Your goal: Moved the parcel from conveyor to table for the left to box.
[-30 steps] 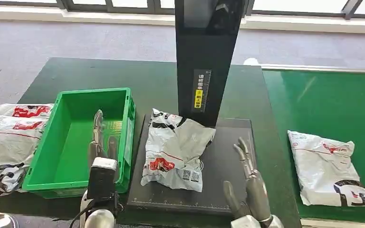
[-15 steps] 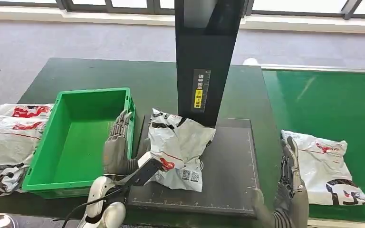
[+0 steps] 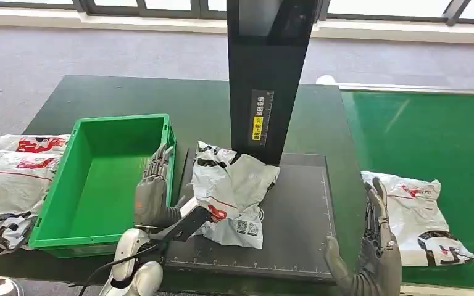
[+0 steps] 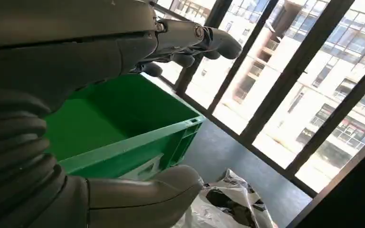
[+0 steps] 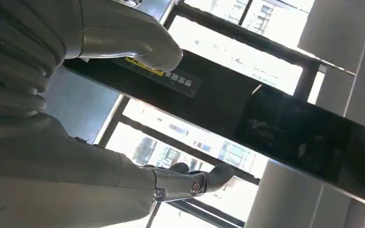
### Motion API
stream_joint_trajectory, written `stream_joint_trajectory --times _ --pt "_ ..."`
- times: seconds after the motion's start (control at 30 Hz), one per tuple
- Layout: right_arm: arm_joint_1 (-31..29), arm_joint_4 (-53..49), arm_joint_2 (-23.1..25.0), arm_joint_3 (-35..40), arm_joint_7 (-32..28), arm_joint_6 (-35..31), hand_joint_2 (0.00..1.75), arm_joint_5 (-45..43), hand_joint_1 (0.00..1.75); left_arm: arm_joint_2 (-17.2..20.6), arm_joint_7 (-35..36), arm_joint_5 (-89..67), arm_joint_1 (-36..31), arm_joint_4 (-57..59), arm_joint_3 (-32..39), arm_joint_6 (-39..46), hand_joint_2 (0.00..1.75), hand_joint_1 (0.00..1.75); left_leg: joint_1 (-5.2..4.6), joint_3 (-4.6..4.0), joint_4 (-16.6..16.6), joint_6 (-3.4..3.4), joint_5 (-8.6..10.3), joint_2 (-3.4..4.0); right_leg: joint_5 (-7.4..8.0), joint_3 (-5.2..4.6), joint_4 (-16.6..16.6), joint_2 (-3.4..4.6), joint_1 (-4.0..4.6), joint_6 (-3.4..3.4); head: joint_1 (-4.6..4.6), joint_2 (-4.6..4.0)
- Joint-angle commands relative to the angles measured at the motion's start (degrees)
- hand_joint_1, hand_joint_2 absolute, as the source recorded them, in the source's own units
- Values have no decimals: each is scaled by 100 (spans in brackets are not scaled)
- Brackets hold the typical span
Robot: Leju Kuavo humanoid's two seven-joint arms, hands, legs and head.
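A crumpled grey-white parcel lies on the black plate beside the green box. My left hand stands open and upright between the box's right wall and this parcel, its thumb close to the parcel's edge. In the left wrist view the left hand reaches over the green box, and the parcel lies below its thumb. A second parcel lies on the green conveyor. My right hand is open with its fingers up at that parcel's left edge, holding nothing.
A tall black post rises behind the plate, also seen past the right hand as the post. Several parcels are stacked left of the box on the dark green table. The box is empty inside.
My left hand moved from over the box to its right wall beside the parcel. My right hand swung from the black plate to the conveyor parcel, which has drifted slightly left.
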Motion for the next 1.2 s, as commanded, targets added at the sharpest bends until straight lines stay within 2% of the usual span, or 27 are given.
stream_joint_trajectory --times 0.03,0.07,0.1,0.27,0.3,0.4,0.53,1.2 --pt "-192 289 -77 238 11 -67 175 51 0 374 672 -1335 -327 977 -517 -1051 175 0 0 12 -16 -3 5 6 5 10 -15 1 1 -6 2 0" --pt "-197 317 -69 234 11 -63 175 52 0 374 682 -1453 -350 1100 -566 -1134 0 0 0 13 -14 -2 4 0 3 14 -14 -5 1 -5 2 -2" --pt "-209 340 -65 233 11 -68 175 65 0 361 685 -1534 -384 1228 -611 -1208 175 0 -1 21 -37 -5 14 1 12 21 -35 -8 1 -11 0 -2" --pt "-280 419 -31 143 11 -70 175 52 0 357 489 -1623 -502 1553 -726 -1408 175 0 -1 16 -22 -3 7 5 7 14 -21 -2 1 -7 2 0" --pt "-228 416 18 94 11 -49 175 31 0 428 242 -1509 -349 1293 -742 -1257 175 0 0 11 -13 -2 4 0 3 12 -13 -6 1 -5 0 0" --pt "-139 345 41 98 11 -64 175 43 0 577 164 -1409 71 510 -710 -1306 175 0 -1 11 -12 -3 0 10 2 6 -10 5 1 -6 0 0" --pt "-120 362 -44 121 11 -116 175 9 0 596 46 -1229 201 102 -660 -1289 175 0 1 15 -18 -4 -3 16 1 18 -16 8 3 -9 2 -2" --pt "-131 394 -161 191 11 -296 175 -60 0 579 -173 -887 210 90 -579 -966 175 0 1 6 -7 -3 -5 0 -7 7 -6 -3 2 -7 0 0"
